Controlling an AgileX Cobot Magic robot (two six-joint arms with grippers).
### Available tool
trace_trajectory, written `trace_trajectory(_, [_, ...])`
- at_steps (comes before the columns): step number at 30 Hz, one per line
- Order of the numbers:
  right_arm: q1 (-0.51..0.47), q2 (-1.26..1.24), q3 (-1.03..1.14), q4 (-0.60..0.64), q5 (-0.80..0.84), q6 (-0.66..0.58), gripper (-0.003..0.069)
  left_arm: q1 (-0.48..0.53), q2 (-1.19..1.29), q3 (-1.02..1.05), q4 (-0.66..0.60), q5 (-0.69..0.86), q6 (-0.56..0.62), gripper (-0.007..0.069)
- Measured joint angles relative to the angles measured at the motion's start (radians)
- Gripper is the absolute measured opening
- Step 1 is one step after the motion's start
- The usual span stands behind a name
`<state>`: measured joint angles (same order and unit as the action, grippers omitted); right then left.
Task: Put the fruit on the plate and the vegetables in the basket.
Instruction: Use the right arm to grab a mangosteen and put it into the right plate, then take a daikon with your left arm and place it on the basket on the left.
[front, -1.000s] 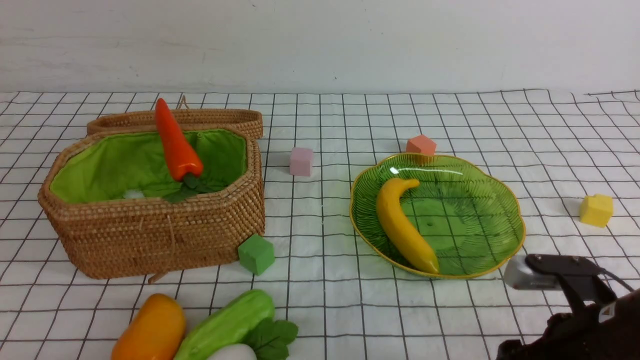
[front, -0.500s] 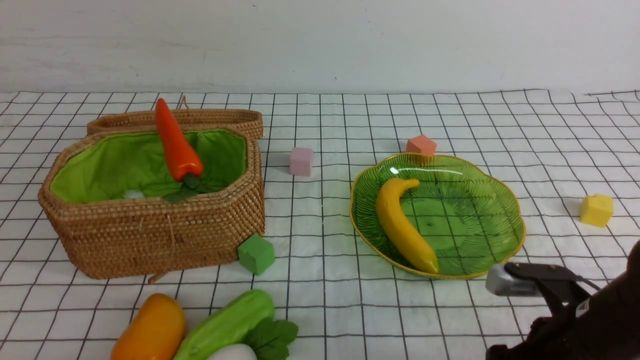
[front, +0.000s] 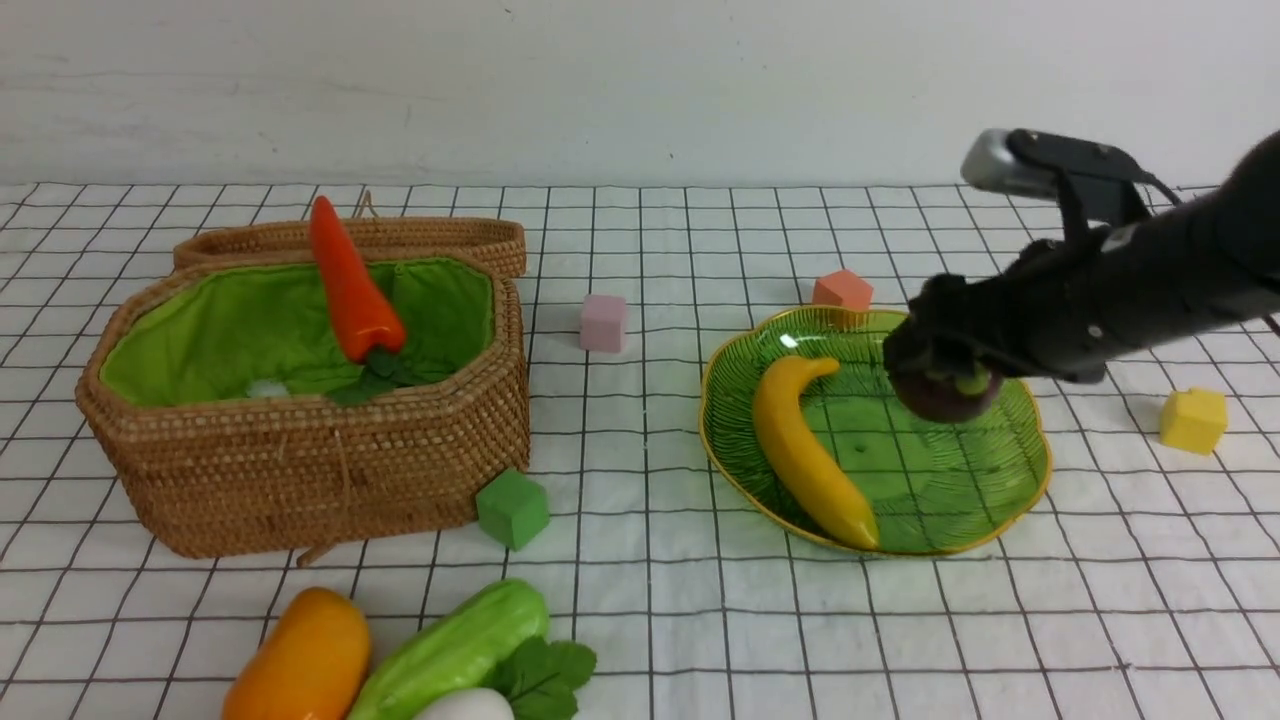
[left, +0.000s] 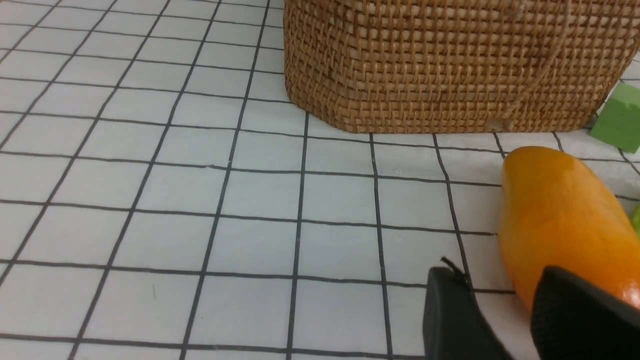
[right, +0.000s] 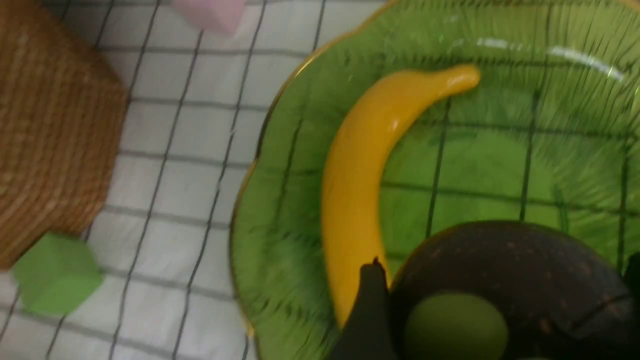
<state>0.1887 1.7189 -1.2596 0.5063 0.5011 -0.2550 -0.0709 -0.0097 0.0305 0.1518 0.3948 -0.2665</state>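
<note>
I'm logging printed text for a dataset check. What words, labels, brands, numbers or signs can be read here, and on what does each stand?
None: no word, number, brand or sign shows in any view.
The basket, plate, banana, carrot, mango, cucumber and mangosteen are unmarked.
The pink cube, orange cube, yellow cube, green cube and checked cloth are also unmarked.
</note>
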Motion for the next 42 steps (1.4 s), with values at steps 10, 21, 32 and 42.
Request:
trace_trajectory(10, [-0.030,0.286,-0.127,0.076,-0.014,0.002,0.0594,0.000,0.000,0.000,0.000,0.000,0.000,0.0239])
trace_trajectory(21, [-0.094,0.098,-0.134,0.071,0.197,0.002,0.0647,0.000,0.000,0.000,0.000,0.000,0.000,0.0239])
trace_trajectory(32, [-0.116,-0.458,-0.126,0.033,0.645,-0.081,0.0331,0.000,0.000,0.000,0.000,0.000,0.000,0.0239])
trace_trajectory(42, [-0.113,-1.216,0.334,-0.061,0.406,0.043,-0.0008,0.000,0.000,0.000,0.000,0.000,0.000,0.0239])
